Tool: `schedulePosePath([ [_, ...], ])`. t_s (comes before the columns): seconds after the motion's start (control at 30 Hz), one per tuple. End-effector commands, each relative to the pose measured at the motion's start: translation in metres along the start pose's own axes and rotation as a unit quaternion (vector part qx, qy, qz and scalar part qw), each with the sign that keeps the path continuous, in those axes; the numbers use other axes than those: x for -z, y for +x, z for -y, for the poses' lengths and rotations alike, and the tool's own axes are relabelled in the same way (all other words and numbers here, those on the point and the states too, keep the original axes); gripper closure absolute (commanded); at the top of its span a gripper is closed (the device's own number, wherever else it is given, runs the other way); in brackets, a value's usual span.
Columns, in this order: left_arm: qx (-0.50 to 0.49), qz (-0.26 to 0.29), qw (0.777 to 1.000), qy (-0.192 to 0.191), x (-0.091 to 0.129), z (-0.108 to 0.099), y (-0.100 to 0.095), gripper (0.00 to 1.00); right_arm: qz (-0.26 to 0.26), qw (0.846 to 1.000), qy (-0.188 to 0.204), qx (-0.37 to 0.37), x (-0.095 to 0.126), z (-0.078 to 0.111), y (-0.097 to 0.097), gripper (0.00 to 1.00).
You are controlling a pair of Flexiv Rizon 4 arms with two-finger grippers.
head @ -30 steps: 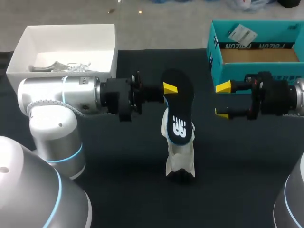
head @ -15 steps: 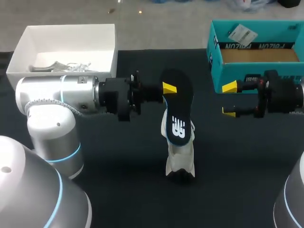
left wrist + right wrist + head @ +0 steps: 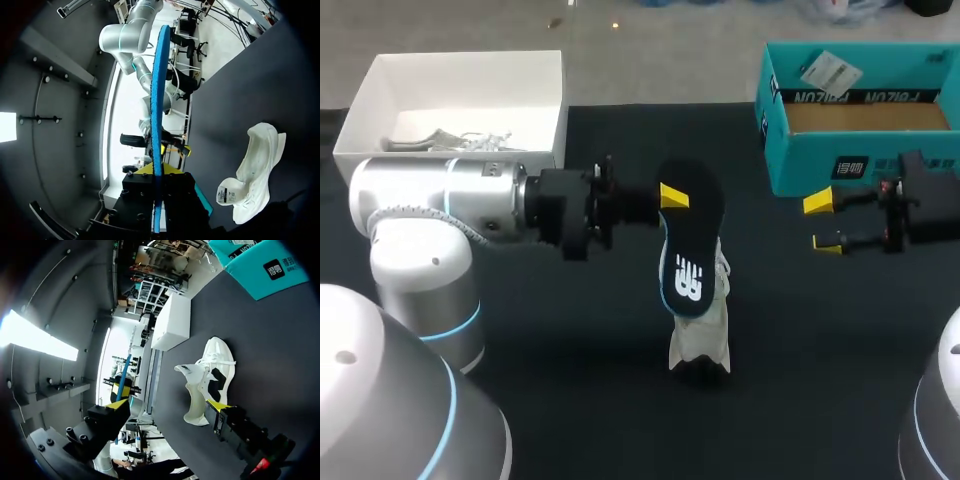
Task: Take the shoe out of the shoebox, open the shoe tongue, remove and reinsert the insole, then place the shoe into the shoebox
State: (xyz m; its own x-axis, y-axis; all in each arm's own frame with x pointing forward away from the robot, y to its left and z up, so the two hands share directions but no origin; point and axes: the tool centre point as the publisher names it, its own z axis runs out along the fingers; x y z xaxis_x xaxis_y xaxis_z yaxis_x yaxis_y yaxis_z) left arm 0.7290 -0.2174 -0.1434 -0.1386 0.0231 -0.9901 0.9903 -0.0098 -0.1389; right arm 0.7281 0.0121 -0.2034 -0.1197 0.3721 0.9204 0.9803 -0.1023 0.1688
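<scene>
The white mesh sneaker [image 3: 700, 330] lies on the black table [image 3: 580, 400]. Above it the left gripper [image 3: 672, 197] pinches the dark, blue-edged insole [image 3: 692, 240], seen edge-on from both wrists. Right of the shoe, the right gripper [image 3: 823, 222] gapes wide before the teal cardboard shoebox [image 3: 800, 160]. To the shoe's left, a white box [image 3: 460, 70] holds pale tangled pieces [image 3: 450, 140].
</scene>
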Motion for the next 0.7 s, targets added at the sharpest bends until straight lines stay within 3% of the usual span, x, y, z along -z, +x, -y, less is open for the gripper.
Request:
schedulePosePath([
  [0.03, 0.003, 0.001, 1.0, 0.001, 0.005, 0.004, 0.004, 1.0, 0.041, 0.999, -0.009, -0.015, 0.032, 0.015, -0.002, 0.0],
  [0.17, 0.007, 0.001, 1.0, 0.002, 0.004, 0.005, 0.006, 1.0, 0.082, 0.995, -0.007, -0.051, 0.048, 0.018, -0.011, 0.0],
  [0.23, 0.009, 0.001, 1.0, 0.002, 0.004, 0.005, 0.007, 1.0, 0.116, 0.993, -0.002, -0.028, 0.054, 0.019, -0.009, 0.0],
  [0.6, 0.009, 0.006, 1.0, 0.005, 0.002, 0.007, 0.005, 1.0, 0.116, 0.993, -0.002, -0.028, 0.054, 0.019, -0.009, 0.0],
  [0.7, 0.009, 0.006, 1.0, 0.005, 0.002, 0.007, 0.005, 1.0, 0.116, 0.992, -0.002, -0.048, 0.056, 0.022, -0.018, 0.0],
])
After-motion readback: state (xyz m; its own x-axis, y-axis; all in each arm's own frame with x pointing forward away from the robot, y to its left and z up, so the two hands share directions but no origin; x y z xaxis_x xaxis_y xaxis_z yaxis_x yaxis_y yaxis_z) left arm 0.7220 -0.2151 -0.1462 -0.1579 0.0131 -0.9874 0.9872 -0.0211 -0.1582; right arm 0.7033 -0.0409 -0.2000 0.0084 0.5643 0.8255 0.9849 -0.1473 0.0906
